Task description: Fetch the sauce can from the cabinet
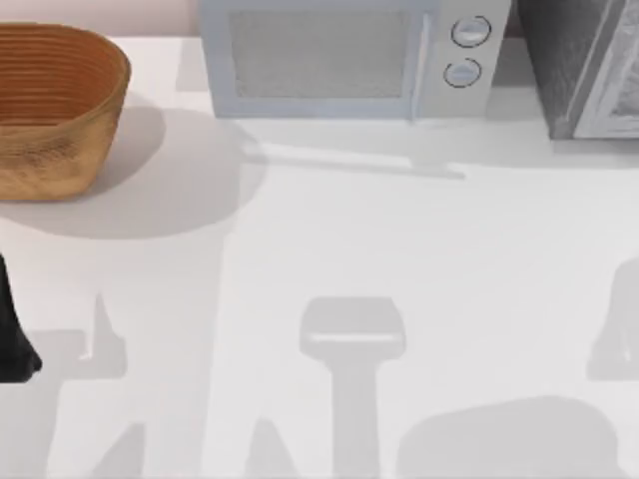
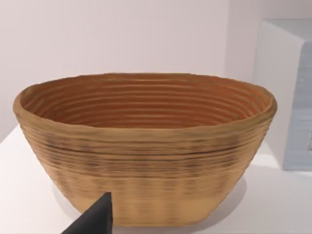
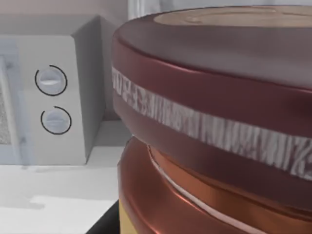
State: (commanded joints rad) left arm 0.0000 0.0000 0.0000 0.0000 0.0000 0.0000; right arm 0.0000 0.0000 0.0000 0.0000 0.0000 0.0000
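Observation:
The sauce can (image 3: 209,126) looms very close in the right wrist view. It has a dark maroon rim, a tan top, a pale woodgrain band and coppery sides, and it is tilted. My right gripper is shut on it, and a dark finger (image 3: 105,223) shows at its lower edge. The cabinet (image 1: 589,65), dark grey speckled with a pale framed front, stands at the table's far right corner. My left arm (image 1: 15,339) rests at the left edge, and its gripper (image 2: 92,222) faces the basket.
A big woven brown basket (image 1: 50,110) (image 2: 146,146) sits at the far left. A pale blue-grey microwave (image 1: 339,60) (image 3: 53,97) with two round knobs stands at the back centre, between the basket and the cabinet. Arm shadows fall on the white table (image 1: 319,239).

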